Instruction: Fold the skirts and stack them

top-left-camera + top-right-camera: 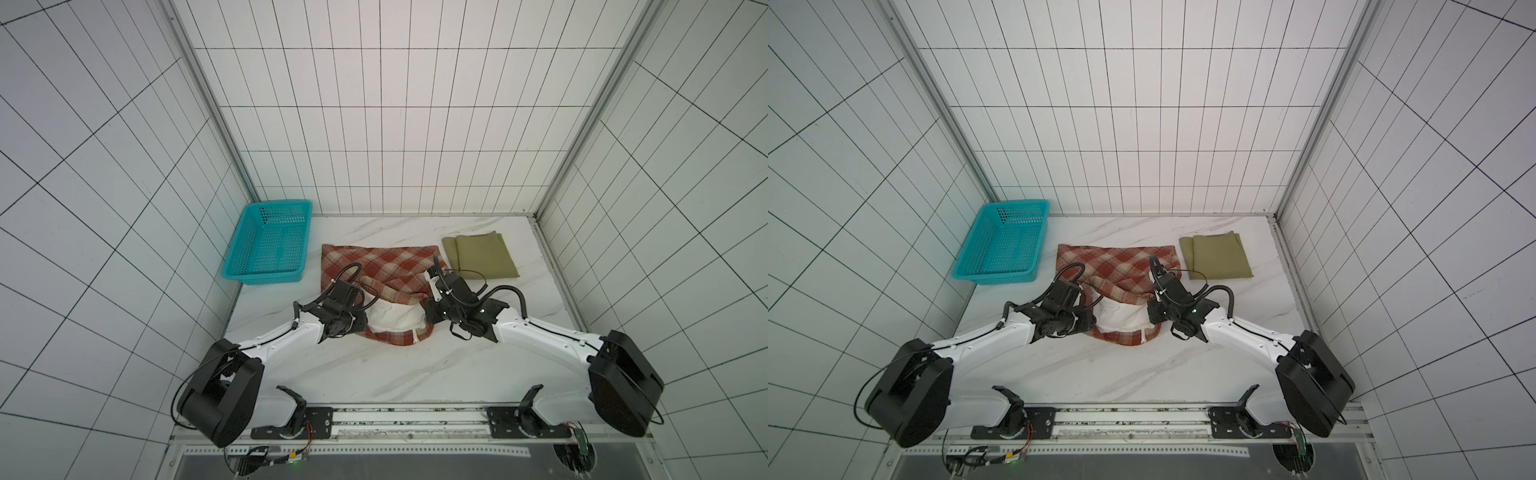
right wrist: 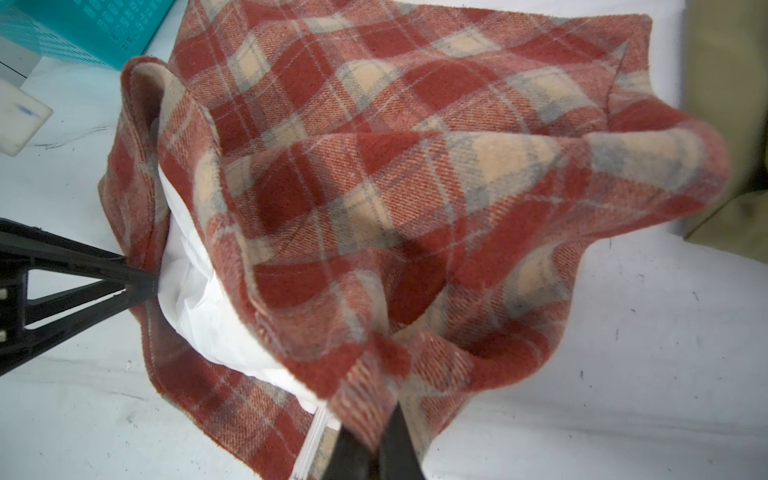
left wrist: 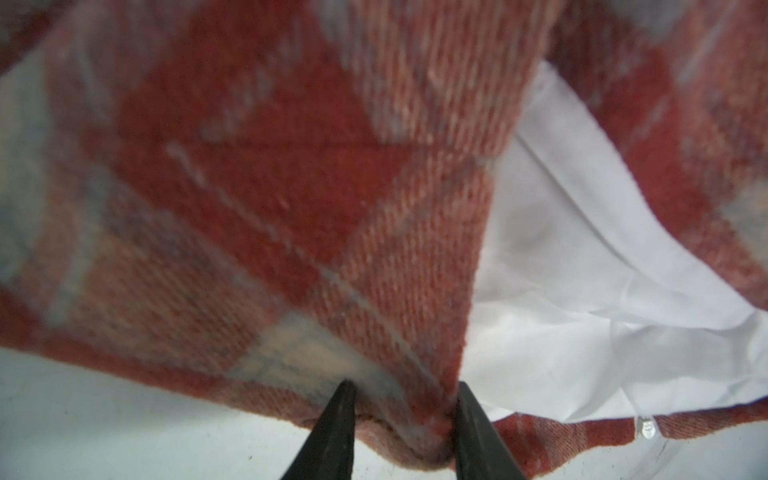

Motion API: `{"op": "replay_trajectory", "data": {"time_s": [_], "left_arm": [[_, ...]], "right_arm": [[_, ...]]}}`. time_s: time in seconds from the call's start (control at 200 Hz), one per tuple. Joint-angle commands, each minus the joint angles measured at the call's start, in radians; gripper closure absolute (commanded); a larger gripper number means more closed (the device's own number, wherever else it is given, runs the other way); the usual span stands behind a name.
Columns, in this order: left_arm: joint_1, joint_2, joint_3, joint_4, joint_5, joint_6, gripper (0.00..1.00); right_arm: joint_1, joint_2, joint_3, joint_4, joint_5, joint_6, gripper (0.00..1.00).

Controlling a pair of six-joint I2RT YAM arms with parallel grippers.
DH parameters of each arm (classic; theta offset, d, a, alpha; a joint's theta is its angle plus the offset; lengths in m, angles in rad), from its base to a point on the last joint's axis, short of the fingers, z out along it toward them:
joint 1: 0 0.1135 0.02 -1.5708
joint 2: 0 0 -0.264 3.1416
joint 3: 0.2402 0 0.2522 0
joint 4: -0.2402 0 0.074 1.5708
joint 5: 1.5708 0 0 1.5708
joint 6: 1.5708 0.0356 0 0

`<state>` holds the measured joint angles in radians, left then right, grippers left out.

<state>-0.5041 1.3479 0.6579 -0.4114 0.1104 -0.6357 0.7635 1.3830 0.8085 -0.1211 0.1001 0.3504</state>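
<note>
R gripper (image 2: 374, 424) pinches the plaid skirt (image 1: 374, 262) at table (image 1: 374, 374) centre, L gripper (image 3: 403, 390) narrow on its other corner. We'll hold both ends to fold evenly. Olive skirt (image 1: 482, 257) sits folded, far right.

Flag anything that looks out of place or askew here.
The plaid skirt looks odd: bunched mid-table, white lining showing at its near edge, pinched by right hand only. The olive skirt lies neatly folded.

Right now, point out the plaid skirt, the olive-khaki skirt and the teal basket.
plaid skirt (image 1: 374, 259): in a top view, on its flat far half.
olive-khaki skirt (image 1: 482, 257): in a top view, on the folded cloth's middle.
teal perforated basket (image 1: 262, 276): in a top view, on its near wall.
</note>
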Motion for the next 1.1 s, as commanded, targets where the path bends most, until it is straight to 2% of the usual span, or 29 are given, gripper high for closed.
{"op": "replay_trajectory", "data": {"time_s": [0.0, 0.115, 0.24, 0.38, 0.45, 0.605, 0.71, 0.93, 1.095], "left_arm": [[-0.003, 0.027, 0.001, 0.027, -0.02, 0.004, 0.69], [-0.004, 0.045, -0.009, 0.041, -0.003, 0.005, 0.79], [-0.003, 0.043, -0.014, 0.037, 0.0, 0.006, 1.0], [-0.002, -0.02, -0.007, -0.007, -0.018, 0.01, 1.0], [-0.004, -0.071, 0.0, -0.035, -0.039, 0.012, 1.0], [-0.004, -0.165, 0.027, -0.098, -0.068, 0.018, 1.0], [-0.004, -0.2, 0.043, -0.133, -0.06, 0.022, 1.0], [-0.004, -0.233, 0.039, -0.152, -0.054, 0.021, 1.0], [-0.004, -0.224, 0.042, -0.147, -0.046, 0.021, 1.0]], "right_arm": [[-0.013, -0.019, 0.001, -0.009, 0.009, -0.007, 1.0], [-0.03, -0.032, -0.011, 0.005, -0.027, 0.008, 1.0], [-0.068, -0.056, -0.04, 0.013, -0.078, 0.023, 1.0], [-0.121, -0.1, -0.096, 0.012, -0.121, 0.036, 1.0], [-0.135, -0.126, -0.124, 0.009, -0.129, 0.039, 0.96], [-0.147, -0.151, -0.147, -0.007, -0.143, 0.048, 0.7], [-0.147, -0.16, -0.147, -0.011, -0.141, 0.05, 0.6], [-0.148, -0.142, -0.125, -0.015, -0.17, 0.017, 0.55], [-0.121, -0.114, -0.145, -0.005, -0.188, -0.012, 0.47]]}}
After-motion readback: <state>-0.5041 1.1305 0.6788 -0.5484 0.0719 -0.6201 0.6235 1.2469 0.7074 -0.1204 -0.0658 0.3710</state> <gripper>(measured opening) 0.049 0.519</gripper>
